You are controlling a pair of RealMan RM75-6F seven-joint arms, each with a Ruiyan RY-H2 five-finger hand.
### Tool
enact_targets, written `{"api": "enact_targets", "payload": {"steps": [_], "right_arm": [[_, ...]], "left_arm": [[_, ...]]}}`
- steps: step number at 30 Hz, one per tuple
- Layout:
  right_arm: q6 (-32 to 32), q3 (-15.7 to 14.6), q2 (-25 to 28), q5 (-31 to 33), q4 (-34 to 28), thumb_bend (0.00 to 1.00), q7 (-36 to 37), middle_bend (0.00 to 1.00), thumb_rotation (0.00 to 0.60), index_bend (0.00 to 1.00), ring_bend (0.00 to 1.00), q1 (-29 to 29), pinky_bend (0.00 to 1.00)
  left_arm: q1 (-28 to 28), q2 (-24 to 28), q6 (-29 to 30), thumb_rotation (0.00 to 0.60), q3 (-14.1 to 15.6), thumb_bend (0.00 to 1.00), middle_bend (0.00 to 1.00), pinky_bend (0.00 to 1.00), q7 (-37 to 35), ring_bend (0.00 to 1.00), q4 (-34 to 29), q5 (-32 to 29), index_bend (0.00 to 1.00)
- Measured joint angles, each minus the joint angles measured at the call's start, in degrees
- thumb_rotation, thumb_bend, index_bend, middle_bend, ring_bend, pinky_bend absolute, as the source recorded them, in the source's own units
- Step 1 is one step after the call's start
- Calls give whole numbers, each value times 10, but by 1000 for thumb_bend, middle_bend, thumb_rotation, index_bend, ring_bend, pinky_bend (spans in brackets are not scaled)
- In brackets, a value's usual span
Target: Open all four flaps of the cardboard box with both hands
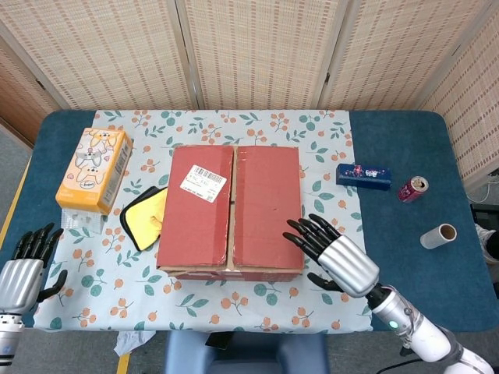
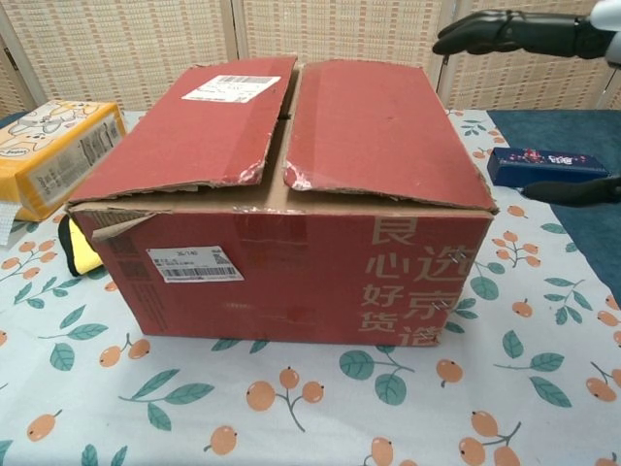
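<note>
The red cardboard box (image 1: pixel 230 206) (image 2: pixel 291 184) stands in the middle of the floral cloth with its two top flaps folded down, a seam between them. My right hand (image 1: pixel 335 253) (image 2: pixel 519 34) hovers open over the box's right front corner, fingers spread toward the right flap, touching nothing. At the table's near left corner, well clear of the box, my left hand (image 1: pixel 27 265) is open and empty; the chest view does not show it.
An orange tissue pack (image 1: pixel 93 167) and a yellow cloth (image 1: pixel 144 218) lie left of the box. To the right are a blue case (image 1: pixel 363 176), a small can (image 1: pixel 412 188) and a tape roll core (image 1: pixel 437 235).
</note>
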Motion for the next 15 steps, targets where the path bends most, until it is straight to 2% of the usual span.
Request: {"api": "enact_targets", "payload": {"steps": [3,15], "right_arm": [[-10,9,-22,13,0,346,-16,0,600,0,0,11,0],[-43,23,-115,36,9,346,-73,0,600,0,0,57,0]], "left_arm": [[0,7,1,600,-1,540,0,0,-25,0,1,1,0],[9,31,20,600,-4,542,0,0,-113,0,12,9,0]]}}
